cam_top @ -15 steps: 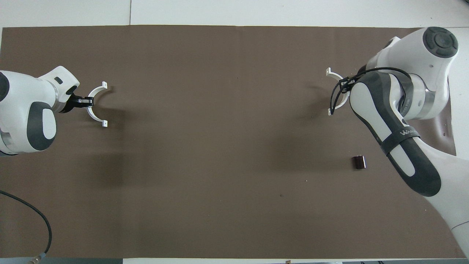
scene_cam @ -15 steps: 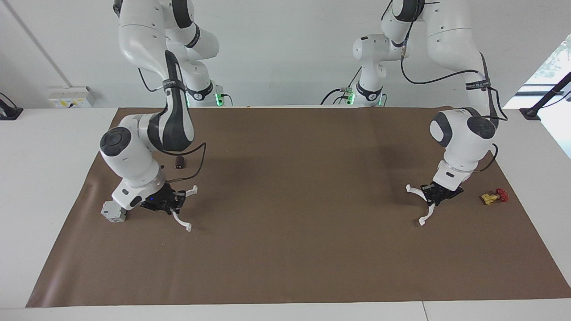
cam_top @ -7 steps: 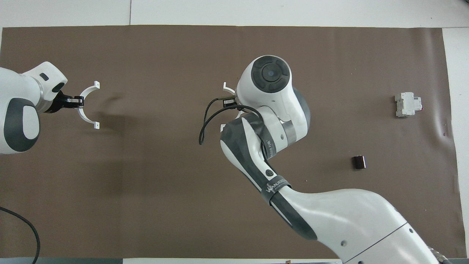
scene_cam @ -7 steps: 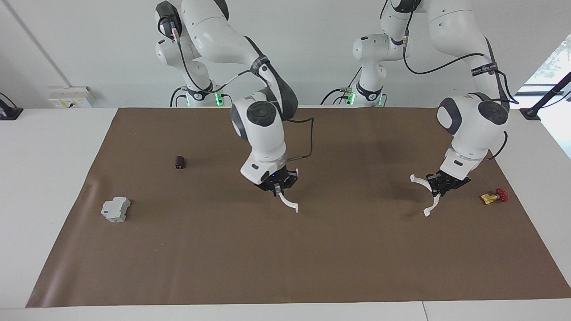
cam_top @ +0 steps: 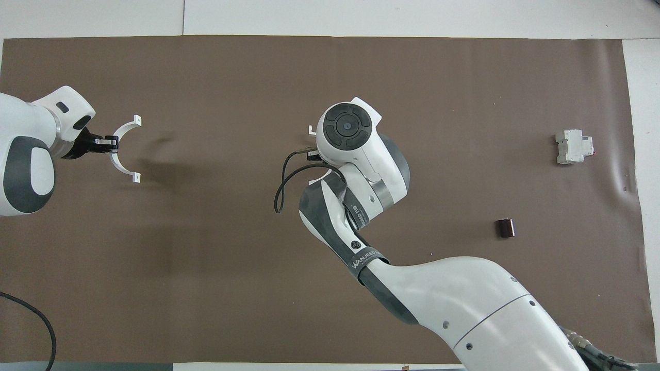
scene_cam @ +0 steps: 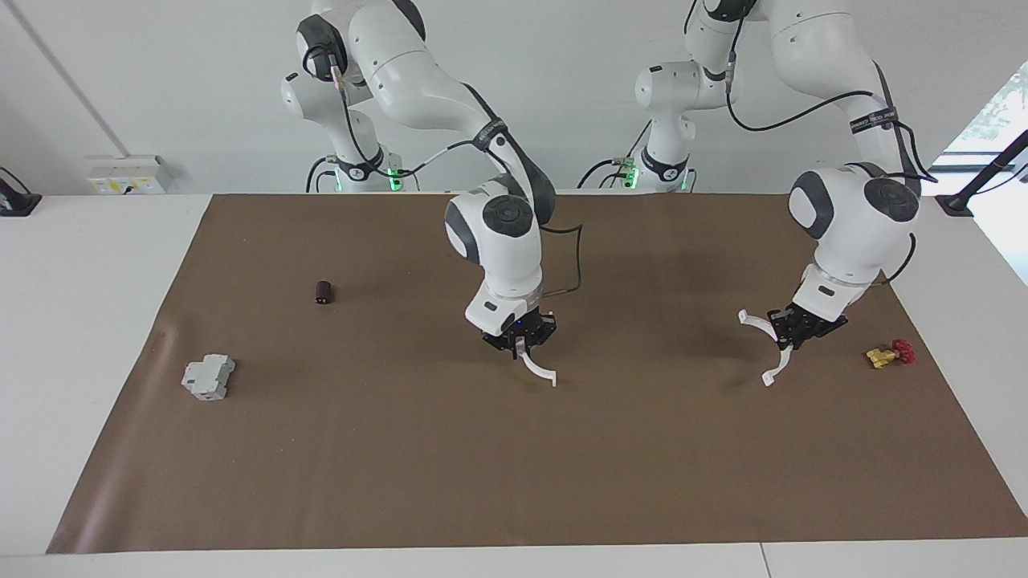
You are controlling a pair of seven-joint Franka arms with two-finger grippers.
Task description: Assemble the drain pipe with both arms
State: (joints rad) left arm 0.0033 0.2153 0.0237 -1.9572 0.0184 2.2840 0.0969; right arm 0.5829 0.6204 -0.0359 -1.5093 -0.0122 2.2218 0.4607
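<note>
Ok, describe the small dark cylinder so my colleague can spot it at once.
Start at the brown mat and go to the right arm's end. Two loose things lie there: the dark cylinder sits nearer the robots than the grey blocky part. It is small, round and nearly black.

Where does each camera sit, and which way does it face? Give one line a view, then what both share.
Facing view: high across the table, looking at the robots; both arms show almost whole, bases at the top.
Overhead view: high above the robots' end, looking steeply down; the right arm enters from the bottom, the left arm from the left.
Shared: the right gripper over the mat's middle, the left gripper, each shut on a white half-ring, and the grey blocky part.
</note>
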